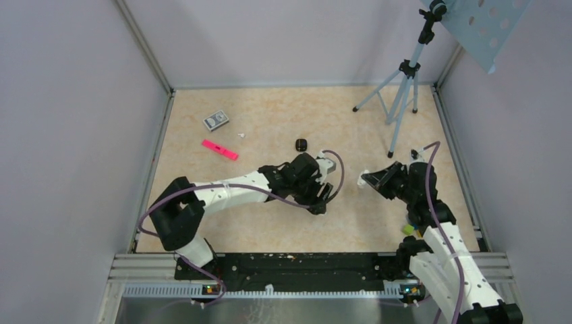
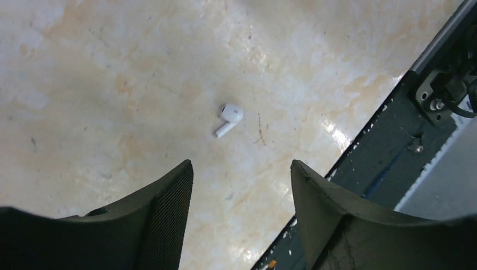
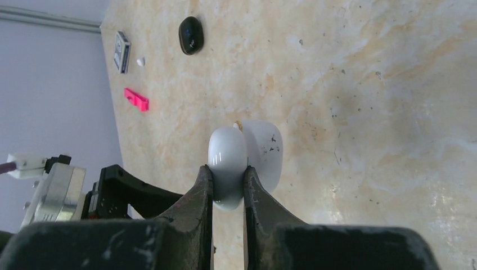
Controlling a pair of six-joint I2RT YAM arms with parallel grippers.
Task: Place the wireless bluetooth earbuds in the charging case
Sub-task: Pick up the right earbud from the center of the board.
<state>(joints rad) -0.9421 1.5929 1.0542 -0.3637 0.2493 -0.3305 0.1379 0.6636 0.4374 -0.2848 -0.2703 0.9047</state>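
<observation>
Left gripper point(image 2: 242, 169): jaws spread wide, nothing between them, poised over the table, likely lining up a pick.
White earbud point(image 2: 229, 117): lies loose on the table point(image 2: 112, 84), just ahead of the left fingertips, untouched.
Right gripper point(image 3: 229, 181): clamped on the white charging case point(image 3: 226, 151), lid apparently swung open, probably held steady to receive the bud.
Other bits: black oval object point(image 3: 191, 35), pink block point(image 3: 136, 99), well away.
Stage: earbud not yet picked up or seated.
</observation>
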